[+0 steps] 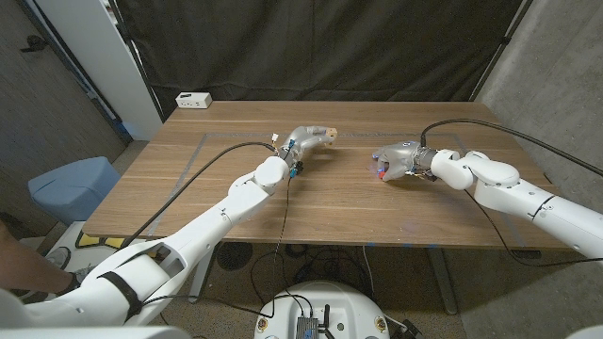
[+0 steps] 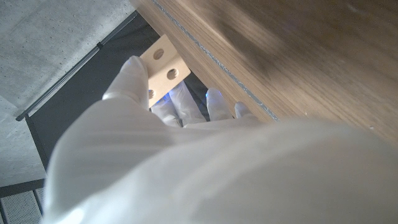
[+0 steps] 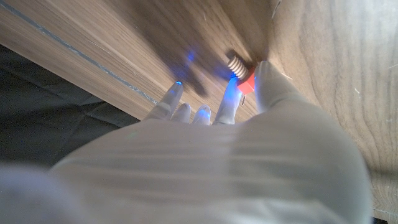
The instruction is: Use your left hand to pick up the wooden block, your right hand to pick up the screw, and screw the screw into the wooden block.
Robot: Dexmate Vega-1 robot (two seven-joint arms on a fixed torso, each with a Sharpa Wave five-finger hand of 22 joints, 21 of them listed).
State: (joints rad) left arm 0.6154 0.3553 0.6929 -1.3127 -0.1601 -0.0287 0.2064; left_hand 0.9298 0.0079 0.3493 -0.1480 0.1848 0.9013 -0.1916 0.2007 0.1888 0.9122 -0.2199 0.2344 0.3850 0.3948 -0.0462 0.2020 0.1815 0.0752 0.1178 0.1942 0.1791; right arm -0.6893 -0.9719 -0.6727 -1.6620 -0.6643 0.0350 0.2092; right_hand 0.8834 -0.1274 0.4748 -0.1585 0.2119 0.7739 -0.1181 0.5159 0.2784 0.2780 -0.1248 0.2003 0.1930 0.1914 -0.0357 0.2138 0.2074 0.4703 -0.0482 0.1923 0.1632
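Observation:
My left hand (image 1: pixel 306 140) holds the pale wooden block (image 1: pixel 329 132) above the table's middle, toward the far side. In the left wrist view the block (image 2: pixel 163 65) shows holes in its face and sits between the fingertips (image 2: pixel 130 74) of my left hand (image 2: pixel 205 162). My right hand (image 1: pixel 400 160) is a short way to the right of it, still part open around the screw (image 1: pixel 382 172) by its red head. In the right wrist view the screw (image 3: pixel 241 71) has a ribbed wooden shaft and a red head, between the fingers of my right hand (image 3: pixel 249 155) close over the tabletop.
The wooden table (image 1: pixel 268 221) spreads under both arms. A white power strip (image 1: pixel 194 99) lies at its far left corner. A blue bin (image 1: pixel 73 186) stands on the floor at the left. A black curtain hangs behind.

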